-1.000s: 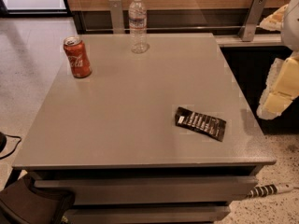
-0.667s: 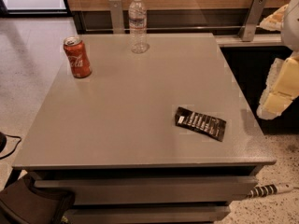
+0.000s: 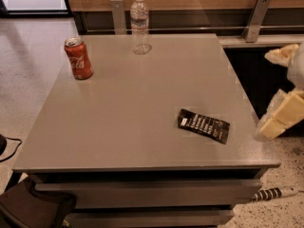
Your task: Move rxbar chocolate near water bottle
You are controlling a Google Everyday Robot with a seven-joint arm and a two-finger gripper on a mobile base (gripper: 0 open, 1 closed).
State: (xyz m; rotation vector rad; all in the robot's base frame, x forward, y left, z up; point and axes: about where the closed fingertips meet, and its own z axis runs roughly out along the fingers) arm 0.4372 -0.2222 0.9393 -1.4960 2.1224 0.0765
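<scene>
The rxbar chocolate (image 3: pixel 204 125) is a flat black wrapper with white lettering, lying flat on the grey table (image 3: pixel 142 103) near its front right corner. The water bottle (image 3: pixel 139 24) is clear with a white cap and stands upright at the table's far edge, left of centre. My gripper (image 3: pixel 279 118), with cream-coloured parts, hangs at the right edge of the view, off the table's right side, to the right of the bar and apart from it. It holds nothing that I can see.
A red soda can (image 3: pixel 79 59) stands upright at the table's far left. Metal brackets (image 3: pixel 257 18) and a wooden wall panel run behind the table. A cable (image 3: pixel 273 193) lies on the floor at the lower right. A dark object (image 3: pixel 28 208) sits at the lower left.
</scene>
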